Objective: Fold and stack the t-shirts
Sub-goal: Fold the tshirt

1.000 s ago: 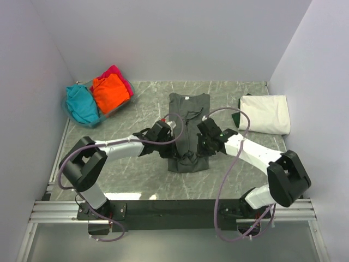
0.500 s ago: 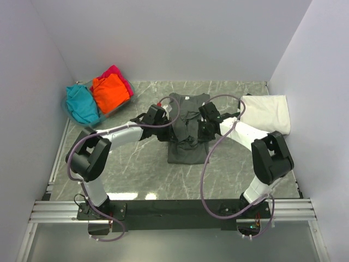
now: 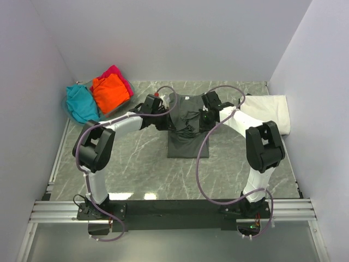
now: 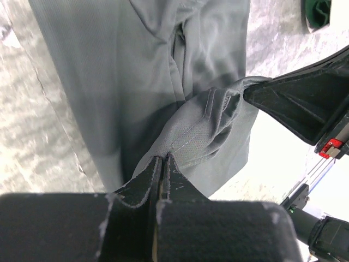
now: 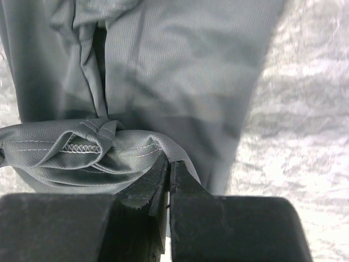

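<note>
The dark grey t-shirt lies lengthwise in the table's middle, its white neck label at the far end. My left gripper is shut on the shirt's hem at the left; the pinched cloth shows in the left wrist view. My right gripper is shut on the hem at the right, with the stitched edge bunched beside it. Both hold the lower hem up over the shirt's upper half. A folded white t-shirt lies at the right. Orange, magenta and teal shirts lie in the bin.
A clear bin holding the coloured shirts stands at the far left corner. White walls close in the table on three sides. A dark green item peeks from under the white shirt. Grey marble table shows in front of the shirt.
Both grippers have carried the shirt's lower hem away from the arm bases toward the neck, doubling the shirt over itself; the arms have stretched out further.
</note>
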You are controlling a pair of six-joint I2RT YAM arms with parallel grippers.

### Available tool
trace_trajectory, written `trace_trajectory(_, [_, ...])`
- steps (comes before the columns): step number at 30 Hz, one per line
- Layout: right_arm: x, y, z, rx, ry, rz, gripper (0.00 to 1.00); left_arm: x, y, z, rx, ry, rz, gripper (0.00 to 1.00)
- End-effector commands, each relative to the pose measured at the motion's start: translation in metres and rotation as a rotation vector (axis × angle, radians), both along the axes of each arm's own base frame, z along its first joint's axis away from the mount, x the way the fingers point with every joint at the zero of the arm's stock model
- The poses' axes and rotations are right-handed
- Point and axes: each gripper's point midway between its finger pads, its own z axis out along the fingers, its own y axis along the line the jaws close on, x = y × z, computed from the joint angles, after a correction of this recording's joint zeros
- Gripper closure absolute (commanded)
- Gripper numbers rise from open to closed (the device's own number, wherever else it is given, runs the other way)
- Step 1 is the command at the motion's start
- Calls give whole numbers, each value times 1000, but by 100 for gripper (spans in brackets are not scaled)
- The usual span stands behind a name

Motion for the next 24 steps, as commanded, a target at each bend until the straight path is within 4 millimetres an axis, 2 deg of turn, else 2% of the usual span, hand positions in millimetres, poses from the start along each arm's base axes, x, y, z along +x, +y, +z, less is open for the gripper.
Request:
trace_trajectory(1, [18, 1, 13, 10, -35, 14, 100, 15, -4, 12, -23, -47, -42, 99])
trace_trajectory(5, [27, -2, 12, 12, -29, 8, 100, 22, 0, 5, -17, -37, -40, 99])
trace_trajectory(12, [41, -5, 21, 16, -44, -2, 100, 32, 6, 4, -32, -38, -36, 99])
trace_trajectory(19, [50, -14, 14, 8, -28, -23, 100, 43, 6, -1, -41, -29, -39, 100])
trace_trajectory(24, [57, -13, 11, 8, -22, -23, 100, 52, 6, -5, -38, -29, -45, 100])
